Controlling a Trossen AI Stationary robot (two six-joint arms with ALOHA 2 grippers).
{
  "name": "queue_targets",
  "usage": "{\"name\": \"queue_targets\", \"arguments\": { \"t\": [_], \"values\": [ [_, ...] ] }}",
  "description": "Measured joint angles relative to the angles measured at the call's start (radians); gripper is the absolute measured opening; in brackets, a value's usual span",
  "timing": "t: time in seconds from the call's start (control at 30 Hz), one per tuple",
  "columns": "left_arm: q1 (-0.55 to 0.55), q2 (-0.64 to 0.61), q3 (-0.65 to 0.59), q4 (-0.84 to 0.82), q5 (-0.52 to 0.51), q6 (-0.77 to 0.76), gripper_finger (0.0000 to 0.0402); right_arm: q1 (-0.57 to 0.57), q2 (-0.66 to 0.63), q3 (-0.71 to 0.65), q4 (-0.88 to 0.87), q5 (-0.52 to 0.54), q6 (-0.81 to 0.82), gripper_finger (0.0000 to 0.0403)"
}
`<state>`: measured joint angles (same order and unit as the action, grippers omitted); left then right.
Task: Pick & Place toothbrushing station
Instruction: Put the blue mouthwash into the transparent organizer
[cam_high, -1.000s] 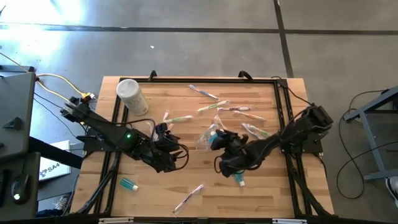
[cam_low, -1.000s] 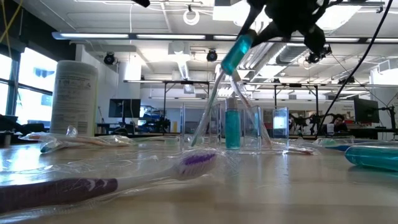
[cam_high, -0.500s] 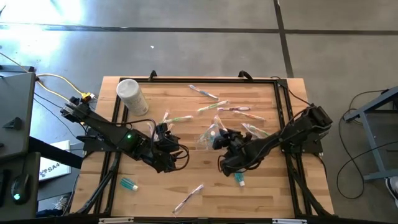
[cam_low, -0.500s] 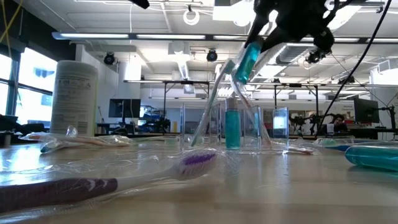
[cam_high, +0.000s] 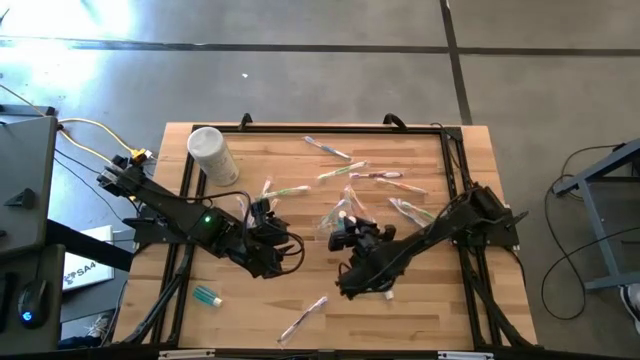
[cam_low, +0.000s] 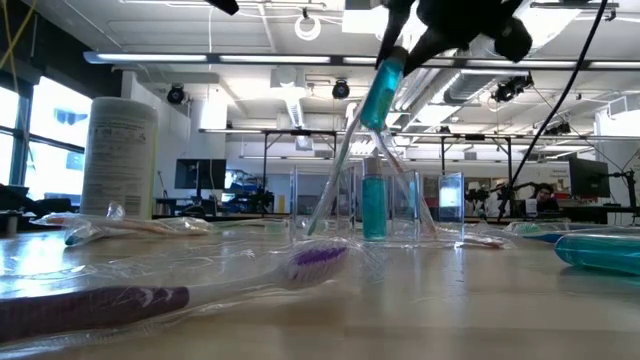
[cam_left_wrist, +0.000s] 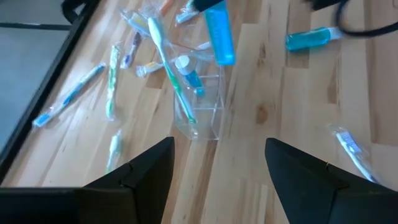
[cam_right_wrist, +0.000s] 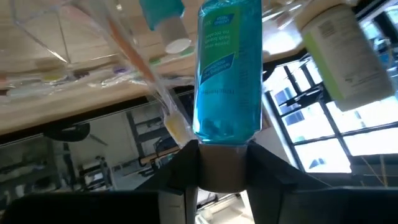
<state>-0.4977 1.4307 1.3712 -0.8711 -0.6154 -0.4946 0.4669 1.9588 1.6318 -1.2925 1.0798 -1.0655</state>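
Observation:
The toothbrushing station (cam_left_wrist: 208, 118) is a clear boxy holder standing on the wood mid-table (cam_high: 338, 216). A toothbrush (cam_left_wrist: 166, 62) leans in it, and a small blue bottle (cam_low: 374, 205) stands inside. My right gripper (cam_high: 343, 233) is shut on a larger blue bottle (cam_low: 380, 92), which hangs in the air just above the holder. My left gripper (cam_left_wrist: 217, 180) is open with nothing between its fingers. It hovers left of the holder (cam_high: 272, 240) and points toward it. My right gripper pinches the blue bottle's upper end (cam_right_wrist: 221, 135) between its two fingers (cam_right_wrist: 181, 163). The bottle hangs down from them, slightly tilted. It is lifted clear, and its free end (cam_low: 371, 120) sits above the holder's rim.
A white cylindrical tub (cam_high: 211, 153) stands at the far left. Wrapped toothbrushes (cam_high: 338, 152) lie scattered across the far half, and one (cam_high: 303, 319) lies near the front edge. Other blue bottles lie at the near left (cam_high: 207, 296) and under my right arm (cam_high: 387, 292).
My right gripper has moved a little toward the table's near-left with the blue bottle and has rolled. The bottle swung to a different tilt and now hangs more upright, still clear above the holder.

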Motion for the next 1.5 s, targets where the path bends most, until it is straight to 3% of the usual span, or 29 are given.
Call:
{"name": "queue_targets", "arguments": {
  "t": [0.4, 0.83, 1.0, 1.3, 1.5],
  "values": [
    [0.000, 0.000, 0.000, -0.024, 0.013, 0.016, 0.0243, -0.085, 0.016, 0.000, -0.032, -0.006, 0.022, 0.0090],
    [0.000, 0.000, 0.000, -0.022, 0.013, 0.018, 0.0243, -0.078, 0.076, 0.000, -0.099, -0.017, 0.115, 0.0090],
    [0.000, 0.006, 0.000, -0.019, 0.013, 0.018, 0.0243, -0.074, 0.076, 0.000, -0.099, -0.082, 0.130, 0.0090],
    [0.000, 0.020, -0.001, -0.015, 0.015, 0.018, 0.0243, -0.092, 0.076, -0.032, -0.090, -0.136, 0.122, 0.0090],
    [0.000, 0.024, 0.000, -0.018, 0.015, 0.018, 0.0243, -0.110, 0.076, -0.051, -0.085, -0.118, 0.095, 0.0090]
  ]
}}
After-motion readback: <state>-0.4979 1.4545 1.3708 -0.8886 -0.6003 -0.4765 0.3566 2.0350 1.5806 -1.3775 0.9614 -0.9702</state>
